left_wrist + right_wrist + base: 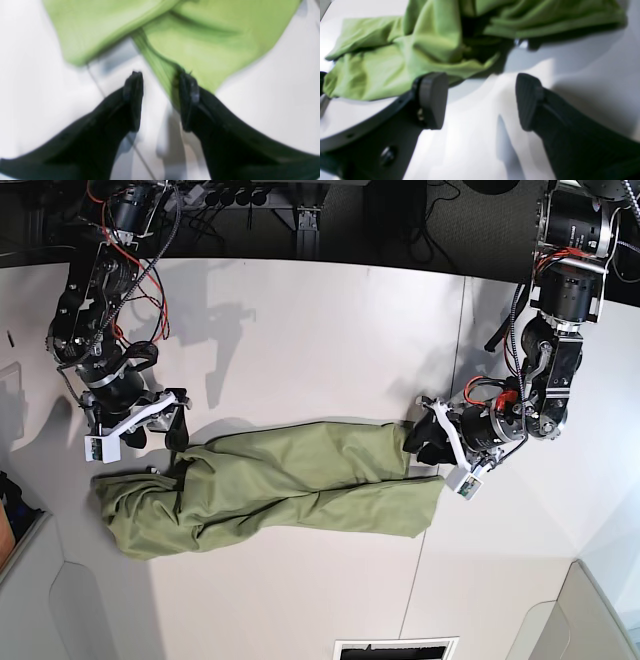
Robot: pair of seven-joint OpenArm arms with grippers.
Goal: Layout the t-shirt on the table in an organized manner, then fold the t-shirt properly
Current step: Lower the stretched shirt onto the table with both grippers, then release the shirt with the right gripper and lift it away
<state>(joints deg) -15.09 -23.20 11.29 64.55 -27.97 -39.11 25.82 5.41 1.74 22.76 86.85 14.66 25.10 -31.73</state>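
- I see the t-shirt (270,490) lying on the table (320,330) as a long, bunched strip — its long axis runs left to right across the base view, roughly parallel to the table's near edge.
- One end sits wider and crumpled at the base view's left, low beside the right arm; the other end narrows to a squarer edge near the table's seam (440,510) on the base view's right.
- A lengthwise fold runs down the middle of the cloth, so it reads as two layered bands rather than a flat shirt.
- My left gripper (160,85) sits at the right-hand end of the strip in the base view, its jaws spread; one finger (188,100) touches the hem edge in the left wrist view, the other stands over bare table, and nothing is pinched.
- My right gripper (482,100) hovers at the strip's upper left corner in the base view, its jaws spread wide with only white tabletop between the pads — the cloth lies just beyond them.
- I see no containers on the table.
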